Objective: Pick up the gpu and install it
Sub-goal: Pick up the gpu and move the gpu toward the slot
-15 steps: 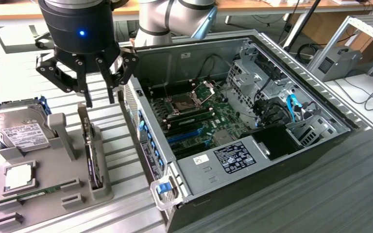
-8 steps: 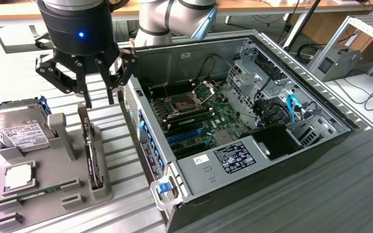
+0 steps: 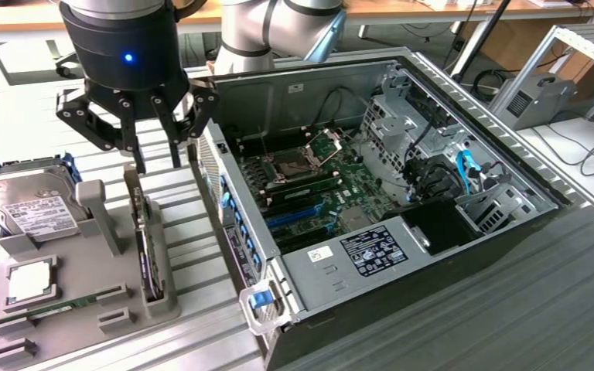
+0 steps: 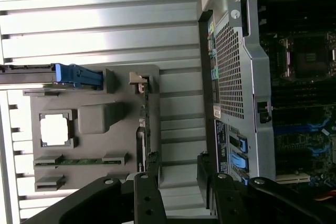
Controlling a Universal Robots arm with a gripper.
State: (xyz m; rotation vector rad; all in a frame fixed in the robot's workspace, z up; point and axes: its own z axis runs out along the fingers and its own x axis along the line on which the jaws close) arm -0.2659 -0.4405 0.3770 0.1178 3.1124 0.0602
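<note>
The gpu (image 3: 149, 246) stands edge-on, dark and thin, in a slot of the grey holder (image 3: 70, 328) at the exterior view's left. In the wrist view the gpu (image 4: 149, 124) is a narrow green-edged strip with its silver bracket end farthest from the fingers. My gripper (image 3: 158, 158) hangs open just above the card's far end, one black finger at the card's line and the other off toward the case, not touching it. The gripper (image 4: 178, 184) holds nothing; one finger (image 4: 148, 198) sits over the card's edge.
The open PC case (image 3: 503, 166) lies right of the holder, its motherboard (image 3: 323, 182) exposed; the case's rear grille (image 4: 236, 72) is close beside the fingers. On the holder are a silver hard drive (image 3: 29, 207), a CPU (image 3: 32, 280) and a RAM stick (image 3: 58, 311).
</note>
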